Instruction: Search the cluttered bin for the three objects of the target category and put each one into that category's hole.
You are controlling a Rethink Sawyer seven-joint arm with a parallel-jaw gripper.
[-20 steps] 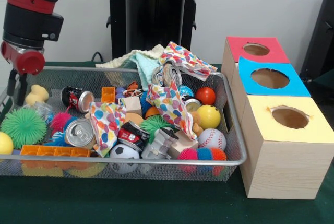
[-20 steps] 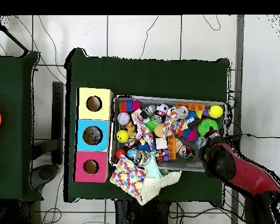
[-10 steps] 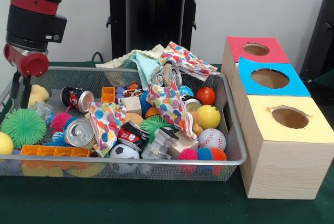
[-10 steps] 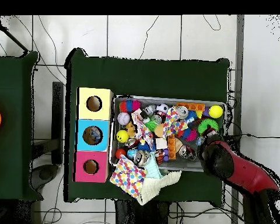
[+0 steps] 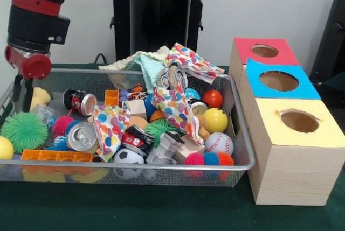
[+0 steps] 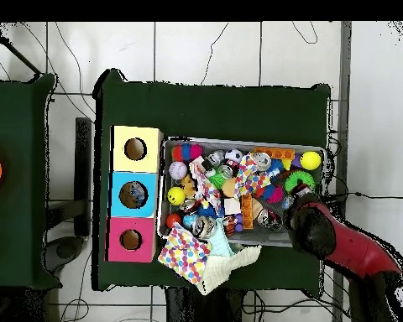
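- Front view: the bin [image 5: 237,128], wire mesh, sits on the green tabletop [image 5: 161,209] and fills its left and middle, heaped with balls, cans, blocks and spotted cloths.
- Front view: three wooden boxes stand in a row along the tabletop's right edge, just beside the bin, red top [image 5: 264,51] farthest, blue top [image 5: 279,81] in the middle, yellow top [image 5: 299,121] nearest; each has a round hole facing up, likely so that items can be dropped in from above.
- Front view: the tool [image 5: 21,95] hangs over the bin's far left corner, two dark prongs showing beside a pale yellow toy [image 5: 39,97]; whether they are spread or closed I cannot tell, and nothing appears to be held.
- Overhead view: the arm [image 6: 343,247] reaches from the lower right over the bin's right end, hiding the tool; boxes lie along the tabletop's left side.
- Judgement: still searching, no item chosen.
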